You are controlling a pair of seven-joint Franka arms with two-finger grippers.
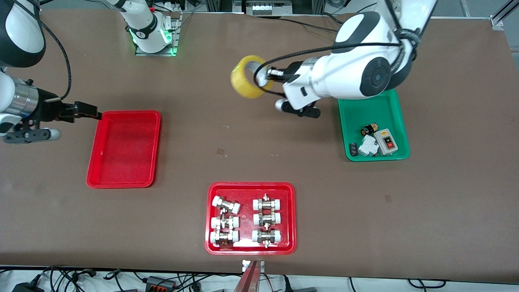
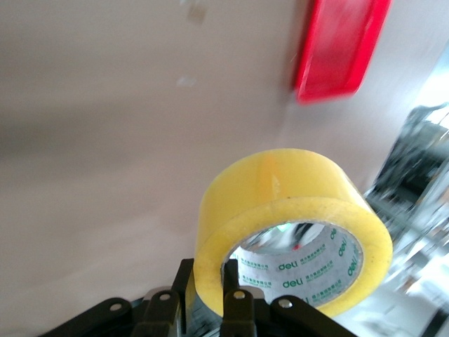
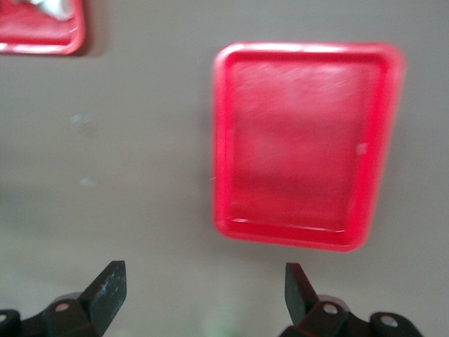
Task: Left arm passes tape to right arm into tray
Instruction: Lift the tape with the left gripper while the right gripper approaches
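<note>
My left gripper [image 1: 264, 78] is shut on the wall of the yellow tape roll [image 1: 246, 77] and holds it up over the middle of the table, toward the robots' bases. In the left wrist view the fingers [image 2: 235, 277] pinch the tape [image 2: 280, 203], one inside the white core and one outside. The narrow red tray [image 1: 123, 148] lies toward the right arm's end and is empty; it also shows in the left wrist view [image 2: 337, 45] and the right wrist view [image 3: 305, 144]. My right gripper [image 1: 92, 112] is open and empty, high beside that tray's edge [image 3: 203, 288].
A green tray [image 1: 365, 111] with small electrical parts lies under the left arm. A wider red tray [image 1: 250, 185] with white-capped metal fittings lies near the front edge; its corner shows in the right wrist view [image 3: 35, 38]. Bare table lies between the trays.
</note>
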